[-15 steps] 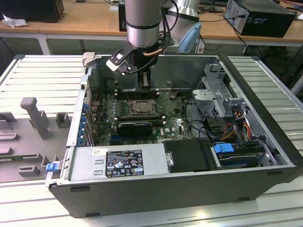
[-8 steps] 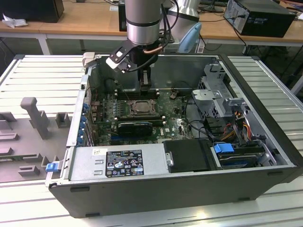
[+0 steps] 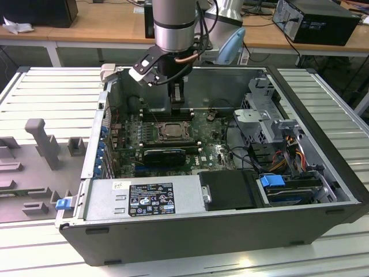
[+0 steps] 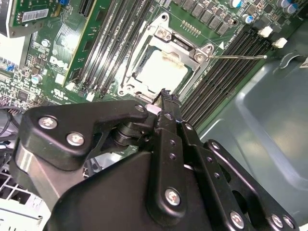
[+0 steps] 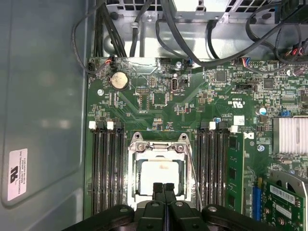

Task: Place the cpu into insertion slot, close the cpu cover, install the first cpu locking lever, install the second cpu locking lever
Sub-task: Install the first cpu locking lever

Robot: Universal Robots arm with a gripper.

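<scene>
Gripper [image 5: 163, 188] fingers pressed together, holding nothing, poised at the socket's edge. The cpu [image 5: 159, 174] sits in the insertion slot [image 5: 182, 137], cpu cover [image 5: 157, 150] apparently down (looks flat). Danger: the thin locking lever [image 5: 193, 180] alongside may slip off the tips and snap back.

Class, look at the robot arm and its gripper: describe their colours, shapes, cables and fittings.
The arm is a silver-grey cylinder ending in a black band, with a copper-coloured cable looping at the wrist and a white-and-black block mounted beside it. The gripper is matt black: rounded linkage plates with silver screw heads, narrowing to two slim fingers.
</scene>
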